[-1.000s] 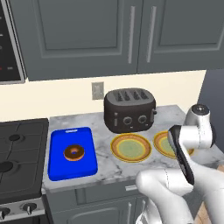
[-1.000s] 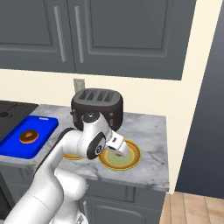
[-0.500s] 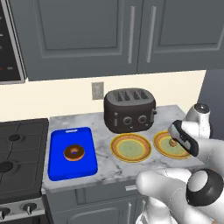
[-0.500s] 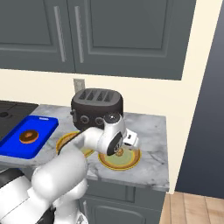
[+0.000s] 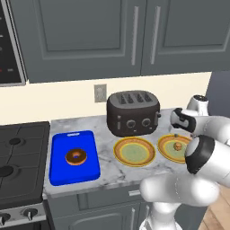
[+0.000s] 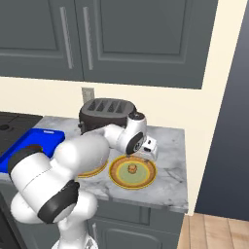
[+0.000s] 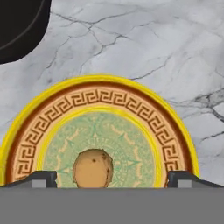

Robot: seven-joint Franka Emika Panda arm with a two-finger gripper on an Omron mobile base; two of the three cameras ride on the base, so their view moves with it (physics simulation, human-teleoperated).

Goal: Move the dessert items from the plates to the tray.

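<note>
A: Where were the desserts?

B: The chocolate donut (image 5: 76, 157) lay on the blue tray (image 5: 74, 173), beside the stovetop (image 5: 18, 157). The small pastry lump (image 7: 92, 168) sat at the centre of the right plate (image 7: 57, 113); the left plate (image 5: 134, 151) stood in front of the toaster (image 5: 133, 112).

A: And the gripper (image 7: 112, 178)?

B: It hung above the right plate, jaws spread wide on either side of the lump, holding nothing.

Grey cabinets (image 5: 112, 36), cream wall (image 5: 58, 101) — marble counter (image 6: 168, 141)
</note>
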